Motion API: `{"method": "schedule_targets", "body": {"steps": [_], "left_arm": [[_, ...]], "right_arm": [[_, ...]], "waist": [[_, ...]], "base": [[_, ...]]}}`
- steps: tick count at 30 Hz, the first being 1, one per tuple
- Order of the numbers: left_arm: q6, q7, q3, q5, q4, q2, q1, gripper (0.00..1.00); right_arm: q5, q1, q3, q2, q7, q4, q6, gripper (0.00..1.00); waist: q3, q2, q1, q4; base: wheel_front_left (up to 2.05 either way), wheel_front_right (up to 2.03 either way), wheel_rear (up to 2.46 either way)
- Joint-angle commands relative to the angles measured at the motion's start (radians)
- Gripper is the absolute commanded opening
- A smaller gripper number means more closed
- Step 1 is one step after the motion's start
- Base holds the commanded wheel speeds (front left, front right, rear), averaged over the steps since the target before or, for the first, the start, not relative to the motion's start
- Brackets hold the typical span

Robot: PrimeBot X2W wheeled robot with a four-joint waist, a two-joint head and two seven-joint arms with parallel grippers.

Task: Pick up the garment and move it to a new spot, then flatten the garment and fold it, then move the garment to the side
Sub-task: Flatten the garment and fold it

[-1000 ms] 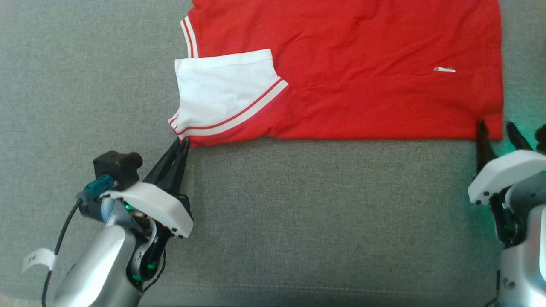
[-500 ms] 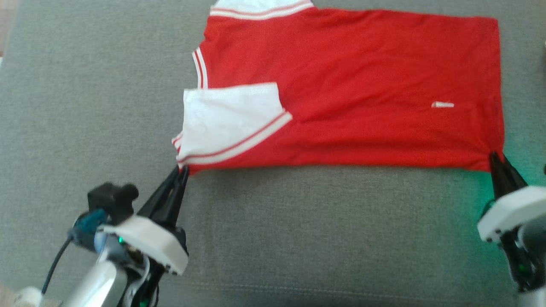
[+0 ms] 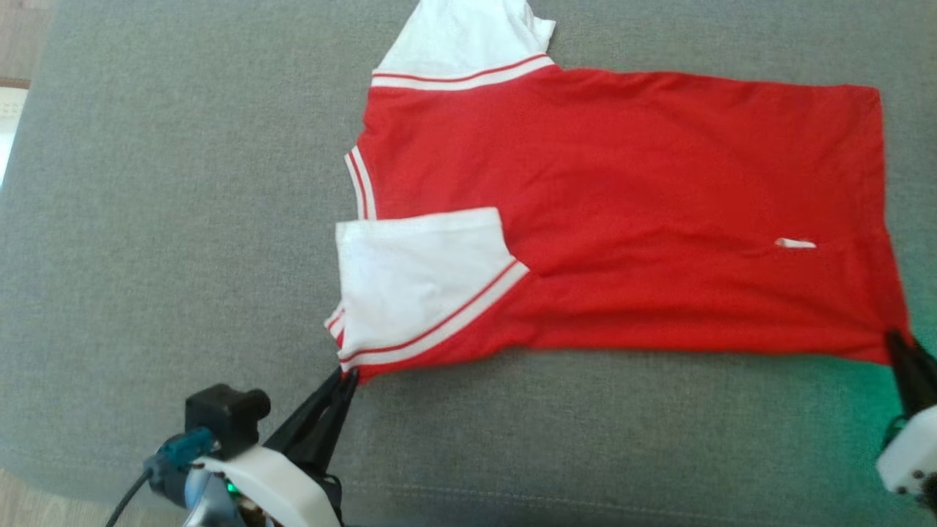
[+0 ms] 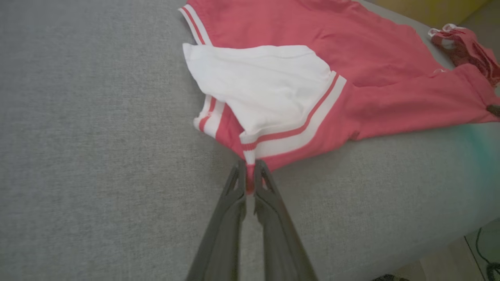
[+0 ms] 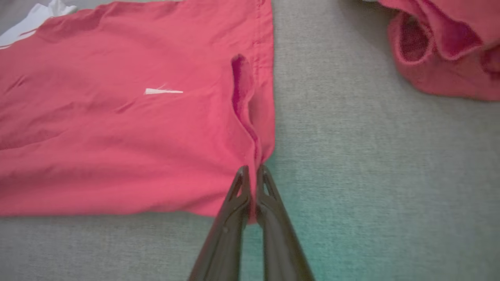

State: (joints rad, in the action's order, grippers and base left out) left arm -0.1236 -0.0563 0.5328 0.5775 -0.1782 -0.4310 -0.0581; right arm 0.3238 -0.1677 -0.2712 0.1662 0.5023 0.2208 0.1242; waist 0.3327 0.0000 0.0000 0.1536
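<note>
Garment [image 3: 622, 205]: red short-sleeved shirt with white sleeves and striped trim, spread on the grey cushion [image 3: 183, 219], its near long edge running along the cushion's front edge and set a little back from it.
Fold state: it looks part-folded. One white sleeve [image 3: 417, 278] is laid over the red body, and the far sleeve [image 3: 468, 36] sticks out toward the cushion's back.
Left gripper [image 3: 344, 380]: fingers closed to a point on the shirt's shoulder-end corner, just off the cushion's surface. The left wrist view shows a sliver of red cloth pinched between the tips.
Right gripper [image 3: 897, 344]: fingers closed likewise on the hem-end corner toward the cushion's front, with a ridge of fabric puckering up from the pinch.
Handling: light, limp knit cloth with no stiffness at all. It will probably sag between the two pinches when lifted, drag on the cushion's weave and wrinkle easily, but nothing about it is fragile.
Where to hold: the corners and stitched hems, where the cloth is doubled and least likely to slip out — the present two holds suit that.
Writing: none readable. A small white tag [image 3: 794, 243] lies on the red body near the hem, too small to show any text or brand.
Other cloth: a crumpled red bundle [image 5: 441, 50] sits on the cushion beyond the hem side, apart from the shirt.
</note>
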Motion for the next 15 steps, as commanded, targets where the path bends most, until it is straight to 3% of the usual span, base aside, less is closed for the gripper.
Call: {"method": "schedule_targets", "body": {"steps": [1,15], "left_arm": [[-0.005,0.001,-0.036,-0.001,-0.037,-0.025,0.017,0.0],[-0.008,-0.01,-0.033,-0.024,-0.023,-0.052,0.041,0.0]], "right_arm": [[-0.012,-0.005,0.001,0.035,0.004,0.037,0.007,0.0],[-0.036,-0.05,-0.05,0.009,0.002,0.034,0.007,0.0]], "waist": [[0.001,0.0,0.0,0.002],[0.012,0.0,0.0,0.011]], "base": [[0.0,0.0,0.0],[0.0,0.0,0.0]]}}
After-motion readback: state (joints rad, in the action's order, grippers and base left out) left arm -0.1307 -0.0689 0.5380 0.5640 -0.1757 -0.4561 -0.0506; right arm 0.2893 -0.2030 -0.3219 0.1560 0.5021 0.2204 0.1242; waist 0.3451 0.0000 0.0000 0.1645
